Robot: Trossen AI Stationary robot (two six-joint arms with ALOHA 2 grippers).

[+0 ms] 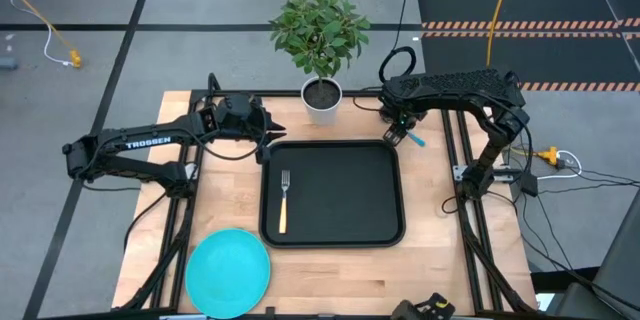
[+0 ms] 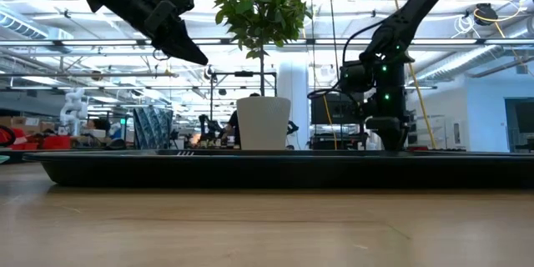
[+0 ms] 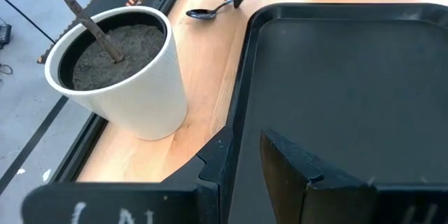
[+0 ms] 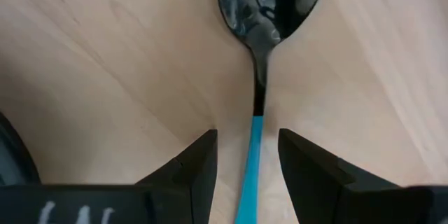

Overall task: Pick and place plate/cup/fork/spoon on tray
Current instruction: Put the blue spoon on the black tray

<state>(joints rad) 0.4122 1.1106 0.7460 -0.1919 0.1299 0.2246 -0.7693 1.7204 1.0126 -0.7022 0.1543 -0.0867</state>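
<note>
1. Right gripper point(image 4: 246, 157) is reaching down at the table's far side beside the tray point(image 1: 380, 192), fingers parted around the spoon point(image 4: 260, 56), not yet clamping its blue handle.
2. Left gripper point(image 1: 262, 132) is hovering above the tray's far-left corner, slightly parted and holding nothing.
3. Fork point(image 1: 284, 200) is lying in the tray.
4. Plate point(image 1: 228, 271) is sitting on the table near the tray's near-left corner.

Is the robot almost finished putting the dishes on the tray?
Not yet. Only the fork lies on the tray. The right gripper is open around the spoon, which lies on the table beside the tray. The plate sits on the table off the tray. No cup shows. The left gripper waits over the tray's edge.
</note>
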